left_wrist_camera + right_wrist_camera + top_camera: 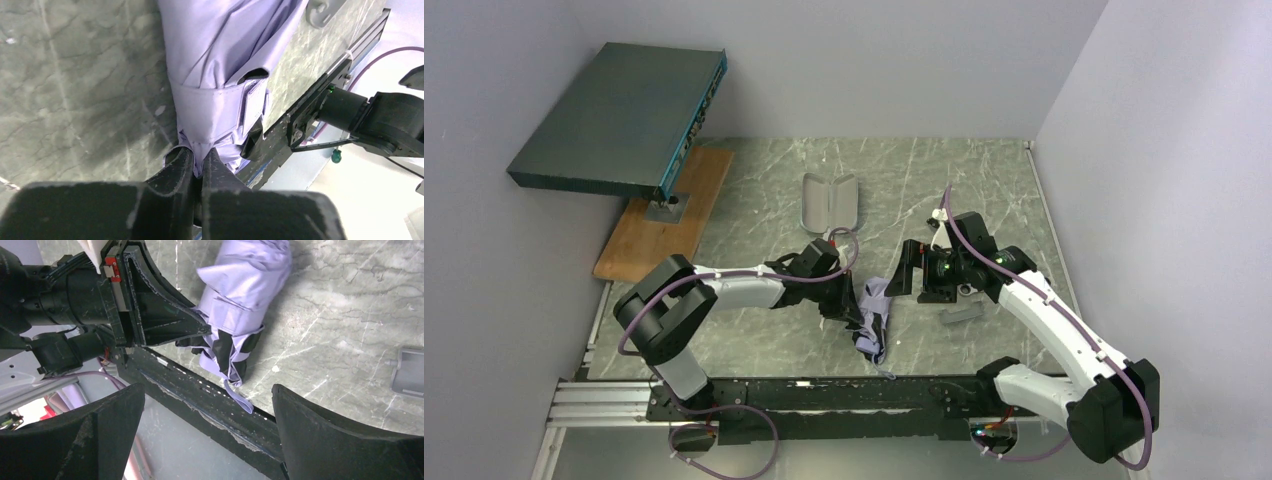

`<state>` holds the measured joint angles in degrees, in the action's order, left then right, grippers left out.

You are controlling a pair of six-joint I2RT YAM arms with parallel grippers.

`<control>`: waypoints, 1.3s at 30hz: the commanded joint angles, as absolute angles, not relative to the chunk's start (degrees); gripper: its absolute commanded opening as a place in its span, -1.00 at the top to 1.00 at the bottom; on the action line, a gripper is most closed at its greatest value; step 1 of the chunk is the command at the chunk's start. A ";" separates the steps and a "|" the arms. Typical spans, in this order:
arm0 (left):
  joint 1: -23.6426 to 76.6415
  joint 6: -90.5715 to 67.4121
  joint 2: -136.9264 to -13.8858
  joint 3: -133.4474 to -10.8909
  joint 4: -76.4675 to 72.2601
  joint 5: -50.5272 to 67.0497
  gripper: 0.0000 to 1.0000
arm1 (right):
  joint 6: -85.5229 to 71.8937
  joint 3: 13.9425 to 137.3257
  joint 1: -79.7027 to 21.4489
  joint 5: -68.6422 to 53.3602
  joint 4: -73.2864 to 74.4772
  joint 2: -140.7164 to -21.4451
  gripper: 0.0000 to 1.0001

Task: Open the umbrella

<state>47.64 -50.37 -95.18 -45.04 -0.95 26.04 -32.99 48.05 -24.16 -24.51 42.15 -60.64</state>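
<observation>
The umbrella [876,315] lies folded on the marble table near its front edge, a lavender fabric bundle [220,65] with a wrap strap [215,107] around it. A thin loop strap [237,397] hangs from its near end over the table's edge. My left gripper [201,155] is shut on the fabric at the left side of the umbrella's middle, reaching in from the left [849,305]. My right gripper [914,270] hovers just right of the umbrella, open wide [209,388], nothing between its fingers. The shaft and handle are hidden.
An open grey case [829,200] lies at mid table. A dark teal flat box [619,120] stands tilted on a stand over a wooden board [664,225] at back left. A small grey piece [962,313] lies under the right arm. A black rail [824,395] runs along the front edge.
</observation>
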 commanded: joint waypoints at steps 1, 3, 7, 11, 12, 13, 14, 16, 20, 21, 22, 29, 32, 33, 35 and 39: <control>49.32 -47.22 -93.82 -47.90 2.25 23.44 1.00 | -33.05 48.82 -23.99 -24.19 42.13 -60.57 -0.99; 49.38 -46.20 -92.18 -48.73 4.46 22.86 1.00 | -33.74 48.59 -23.98 -24.91 40.53 -61.17 -0.99; 49.40 -43.72 -87.70 -51.00 9.96 21.70 1.00 | -36.27 48.42 -23.84 -25.67 36.85 -62.93 -1.00; 49.40 -41.84 -83.95 -53.74 15.17 20.13 1.00 | -39.45 48.21 -23.88 -25.12 34.08 -64.67 -1.00; 49.40 -41.23 -83.08 -54.97 16.65 19.67 1.00 | -40.11 48.05 -23.93 -25.68 33.10 -65.24 -1.00; 49.43 -40.67 -82.30 -55.91 18.01 19.34 1.00 | -40.64 47.89 -23.87 -26.53 31.81 -65.68 -1.00; 49.43 -40.24 -81.55 -56.70 19.10 19.00 1.00 | -41.20 47.76 -23.92 -27.22 30.43 -66.31 -1.00; 49.47 -39.77 -80.42 -58.22 20.85 18.94 1.00 | -41.87 47.85 -23.91 -28.40 27.91 -67.28 -1.00; 49.47 -39.34 -79.51 -61.15 23.08 19.49 1.00 | -42.09 49.80 -23.90 -30.26 24.58 -69.17 -1.00; 49.45 -39.11 -79.53 -61.88 23.52 19.73 1.00 | -42.29 50.17 -23.91 -30.82 23.76 -69.51 -1.00; 49.47 -38.85 -79.36 -62.79 23.92 19.71 1.00 | -42.47 50.46 -23.91 -31.49 22.68 -69.81 -1.00; 49.42 -37.04 -79.37 -68.01 25.98 21.07 1.00 | -45.21 50.77 -23.89 -36.37 15.54 -70.17 -0.90; 49.45 -36.42 -79.13 -69.71 26.85 20.77 1.00 | -46.98 50.44 -23.86 -39.62 11.54 -70.47 -0.45; 49.41 -36.14 -79.10 -70.23 27.32 20.54 1.00 | -47.25 50.56 -23.91 -40.13 10.95 -70.64 -0.25; 49.47 -35.74 -78.94 -71.11 27.96 20.14 1.00 | -47.01 51.12 -23.93 -40.64 10.83 -70.92 0.03; 49.46 -34.72 -78.75 -73.54 30.19 18.67 1.00 | -45.63 53.26 -23.91 -41.89 12.23 -71.77 0.62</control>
<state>49.10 -36.62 -81.45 -68.69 31.62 18.41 -44.91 49.01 -23.66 -37.67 15.90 -70.98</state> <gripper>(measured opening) 0.025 0.371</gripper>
